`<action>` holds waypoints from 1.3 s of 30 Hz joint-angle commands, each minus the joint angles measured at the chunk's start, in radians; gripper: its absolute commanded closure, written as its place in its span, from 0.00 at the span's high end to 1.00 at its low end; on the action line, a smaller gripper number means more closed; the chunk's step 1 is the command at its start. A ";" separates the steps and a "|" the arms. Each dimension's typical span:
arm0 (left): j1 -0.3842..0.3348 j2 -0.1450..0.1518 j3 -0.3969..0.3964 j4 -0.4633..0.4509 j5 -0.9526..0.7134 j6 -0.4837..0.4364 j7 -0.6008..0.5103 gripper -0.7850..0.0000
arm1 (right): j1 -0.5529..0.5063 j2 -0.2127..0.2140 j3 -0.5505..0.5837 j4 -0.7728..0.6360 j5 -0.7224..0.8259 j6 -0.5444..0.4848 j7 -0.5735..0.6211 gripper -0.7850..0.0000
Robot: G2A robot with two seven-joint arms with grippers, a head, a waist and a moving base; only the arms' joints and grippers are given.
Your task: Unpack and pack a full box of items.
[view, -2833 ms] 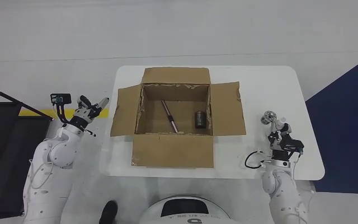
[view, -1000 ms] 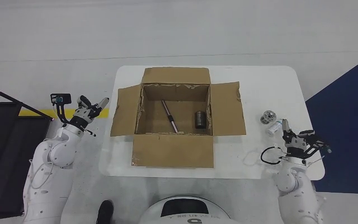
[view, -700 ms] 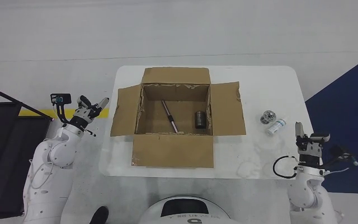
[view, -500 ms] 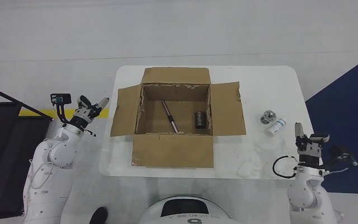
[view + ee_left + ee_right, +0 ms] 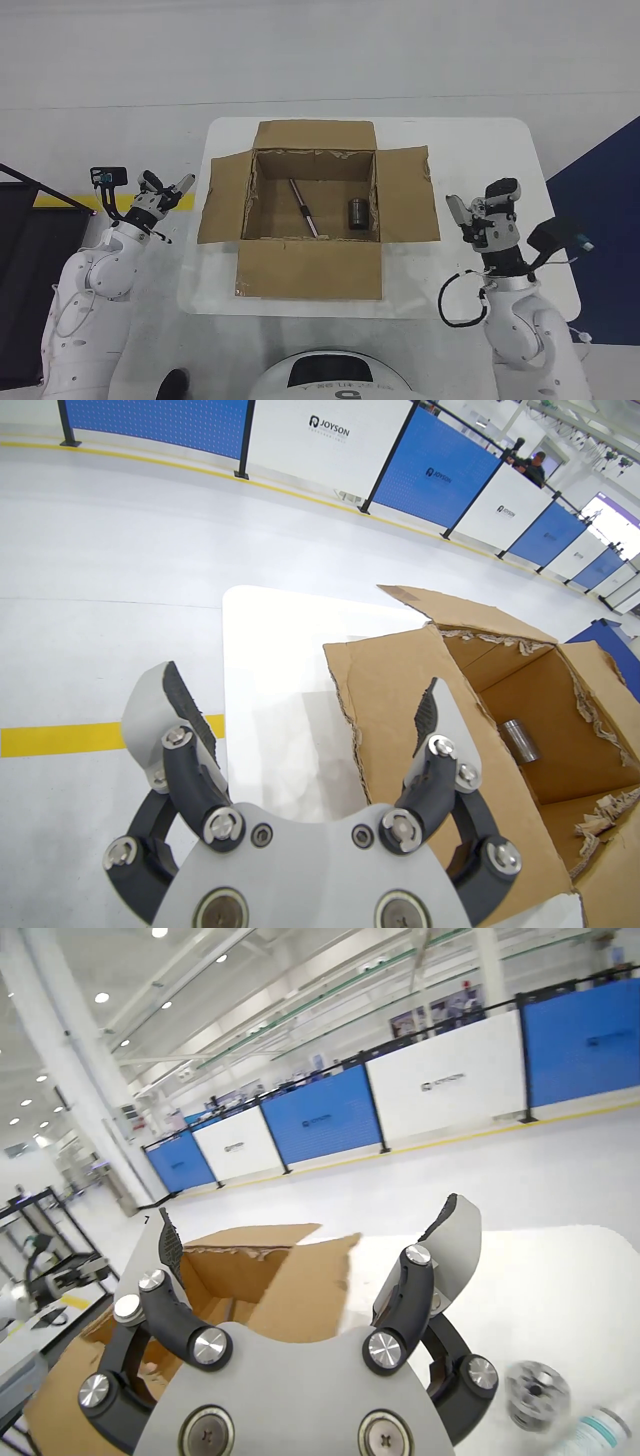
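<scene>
Two items lie on the floor of the open brown cardboard box (image 5: 310,268), which sits mid-table with all four flaps folded out: a thin, dark, pen-like rod (image 5: 303,207) lying at a slant, and a short dark metal cylinder (image 5: 357,213) near the right-hand wall. The box rests on a white rounded table (image 5: 470,150). The right gripper (image 5: 480,205) hangs over the table just beside the right flap, its fingers spread wide and holding nothing; close by it lie a small round silver metal part (image 5: 537,1393) and a white bottle (image 5: 597,1433). The left gripper (image 5: 170,185) hovers off the table's left edge, fingers likewise apart and empty.
</scene>
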 commanded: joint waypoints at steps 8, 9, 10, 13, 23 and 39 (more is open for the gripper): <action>0.000 0.000 0.000 0.000 0.000 0.000 0.000 1.00 | 0.000 0.000 0.003 0.004 0.002 0.001 -0.003 1.00; 0.000 0.000 0.000 0.000 0.000 0.000 0.000 1.00 | 0.000 0.000 0.003 0.004 0.002 0.001 -0.003 1.00; 0.000 0.000 0.000 0.000 0.000 0.000 0.000 1.00 | 0.000 0.000 0.003 0.004 0.002 0.001 -0.003 1.00; 0.000 0.000 0.000 0.000 0.000 0.000 0.000 1.00 | 0.031 0.003 -0.042 -0.015 0.021 -0.057 0.056 1.00; 0.000 0.000 0.000 0.000 0.000 0.000 0.000 1.00 | 0.476 0.004 -0.417 0.069 0.094 -0.186 0.569 1.00; 0.000 0.000 0.000 0.000 0.000 0.000 0.000 1.00 | 0.650 -0.014 -0.579 0.221 0.127 -0.105 0.706 1.00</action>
